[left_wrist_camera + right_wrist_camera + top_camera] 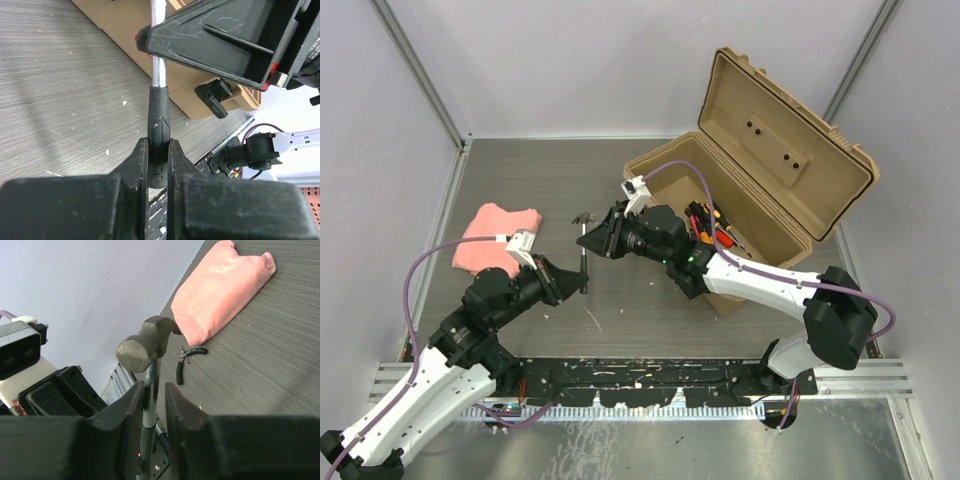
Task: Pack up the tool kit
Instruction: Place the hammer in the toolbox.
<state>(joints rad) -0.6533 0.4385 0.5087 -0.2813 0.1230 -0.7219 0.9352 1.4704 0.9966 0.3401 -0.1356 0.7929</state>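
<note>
Grey wood-grain tabletop lies under both arms, which meet above it in what looks like a handover. The left gripper is clamped tight on the black grip of the hammer, holding it upright so the bare steel shaft is free to take. The right gripper straddles that shaft just below the head. One finger rests against the metal and a sliver of gap shows at the other, so a firm hold cannot be confirmed. Behind the right gripper's wrist stands the open tan case, with screwdrivers already inside, which is likely why this arm receives the tool. Ahead of its fingertips, small pliers lie on the table just beside the pink cloth, not yet packed.
</note>
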